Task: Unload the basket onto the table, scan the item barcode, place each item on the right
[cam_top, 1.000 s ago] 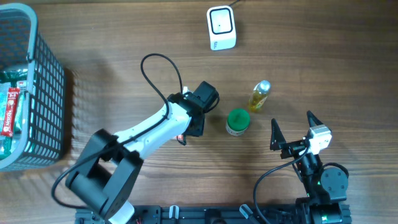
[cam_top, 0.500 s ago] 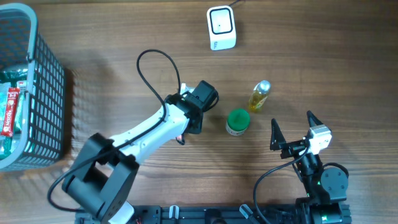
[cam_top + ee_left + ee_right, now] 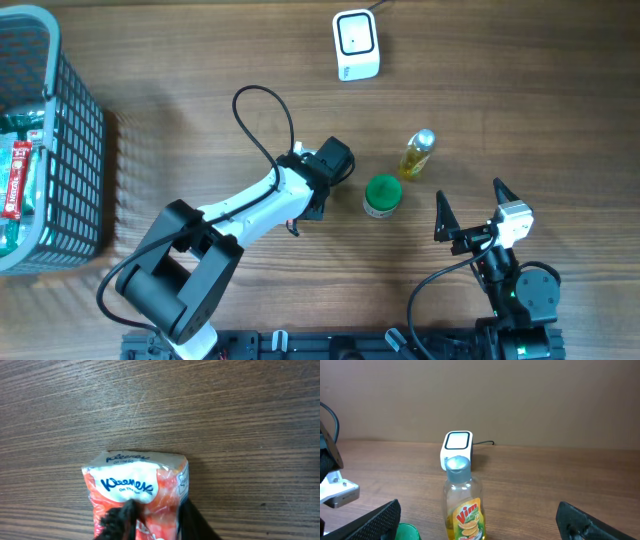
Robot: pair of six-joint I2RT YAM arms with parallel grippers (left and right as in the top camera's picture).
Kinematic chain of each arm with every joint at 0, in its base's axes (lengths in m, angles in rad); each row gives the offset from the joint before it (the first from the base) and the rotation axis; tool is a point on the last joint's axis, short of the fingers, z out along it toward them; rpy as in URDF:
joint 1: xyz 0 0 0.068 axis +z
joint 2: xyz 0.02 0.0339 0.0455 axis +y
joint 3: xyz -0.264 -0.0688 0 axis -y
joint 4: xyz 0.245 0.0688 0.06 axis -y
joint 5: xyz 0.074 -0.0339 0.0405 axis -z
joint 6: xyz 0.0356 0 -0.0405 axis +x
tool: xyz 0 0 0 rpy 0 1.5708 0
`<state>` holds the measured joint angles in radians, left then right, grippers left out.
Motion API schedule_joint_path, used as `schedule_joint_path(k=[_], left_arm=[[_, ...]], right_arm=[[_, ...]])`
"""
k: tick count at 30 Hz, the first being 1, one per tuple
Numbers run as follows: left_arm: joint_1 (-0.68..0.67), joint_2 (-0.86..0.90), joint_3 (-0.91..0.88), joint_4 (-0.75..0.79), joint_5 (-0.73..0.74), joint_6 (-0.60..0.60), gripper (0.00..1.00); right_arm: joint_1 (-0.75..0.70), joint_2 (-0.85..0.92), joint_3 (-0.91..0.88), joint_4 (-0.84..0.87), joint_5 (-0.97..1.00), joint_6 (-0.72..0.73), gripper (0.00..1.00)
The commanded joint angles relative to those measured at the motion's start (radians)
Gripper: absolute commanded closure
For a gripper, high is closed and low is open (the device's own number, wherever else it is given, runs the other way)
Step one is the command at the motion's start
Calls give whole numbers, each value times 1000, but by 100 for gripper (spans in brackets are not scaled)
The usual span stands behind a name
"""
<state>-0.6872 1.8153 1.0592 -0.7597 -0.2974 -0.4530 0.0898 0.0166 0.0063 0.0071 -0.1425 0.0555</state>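
Leftward — basket (image 3: 78,150), perhaps snack packets (image 3: 16,180).

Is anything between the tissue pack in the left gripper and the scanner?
Nothing visible: bare table runs from the tissue pack in the left gripper to the scanner; the green-lidded jar and the bottle stand right of that line.

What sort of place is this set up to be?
Probably a mock shop checkout on a wooden table: a white barcode scanner, a grey shopping basket holding packets, and small goods like a Vim bottle and a Kleenex pack.
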Motion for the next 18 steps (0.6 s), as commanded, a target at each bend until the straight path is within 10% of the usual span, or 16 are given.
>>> schedule_joint_path(k=[1,10,18], left_arm=[[-3,34,-15,9,42,-7,88],[32,-130,56,8,138,-16,96],[224,-298,52,59,600,-48,96]], right_arm=[[-5,-3,-1,3,-13,4,0],[-5,-3,-1,4,-13,4,0],[-5,-3,-1,4,-13,4,1]])
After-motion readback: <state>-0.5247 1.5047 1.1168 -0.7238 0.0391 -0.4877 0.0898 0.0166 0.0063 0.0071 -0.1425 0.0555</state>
